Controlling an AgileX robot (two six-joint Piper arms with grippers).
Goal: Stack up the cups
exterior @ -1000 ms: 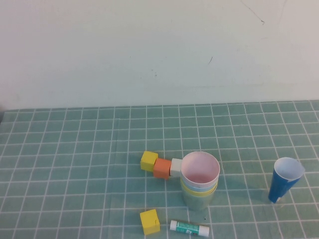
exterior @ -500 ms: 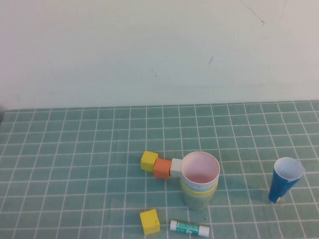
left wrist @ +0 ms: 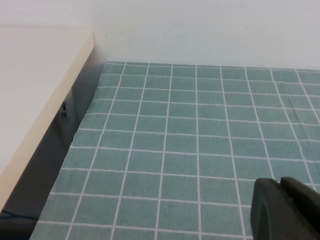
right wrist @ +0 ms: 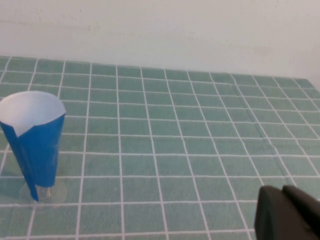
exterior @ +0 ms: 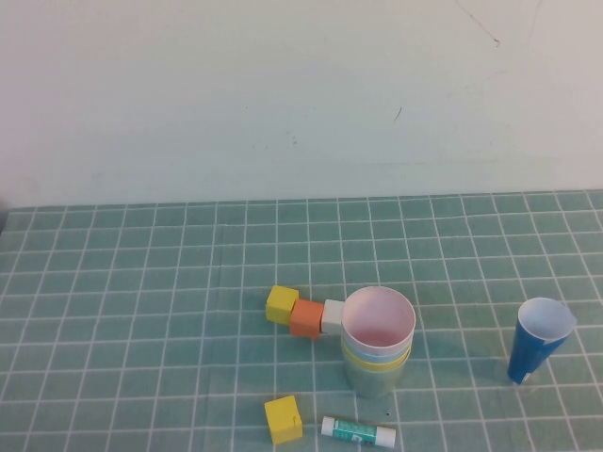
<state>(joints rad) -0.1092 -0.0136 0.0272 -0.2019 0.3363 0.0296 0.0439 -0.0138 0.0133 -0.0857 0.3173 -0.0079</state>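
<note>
A green checked cloth covers the table (exterior: pixel 122 282) in front of a plain white wall, and the cups (exterior: pixel 377 341) stand nested in one stack near the middle, pink on top, then light blue, yellow and green. At 9 o'clock from the stack sit a white block (exterior: pixel 333 314), an orange block (exterior: pixel 305 318) and a yellow block (exterior: pixel 281 304) in a row, a glue stick (exterior: pixel 358 432) lies at 6 o'clock, and a tall dark-blue cup (exterior: pixel 539 341) stands well apart at 3 o'clock. The left gripper (left wrist: pixel 287 209) hangs over bare cloth with its fingers pressed together holding nothing, and the right gripper (right wrist: pixel 287 214) near the dark-blue cup looks the same.
</note>
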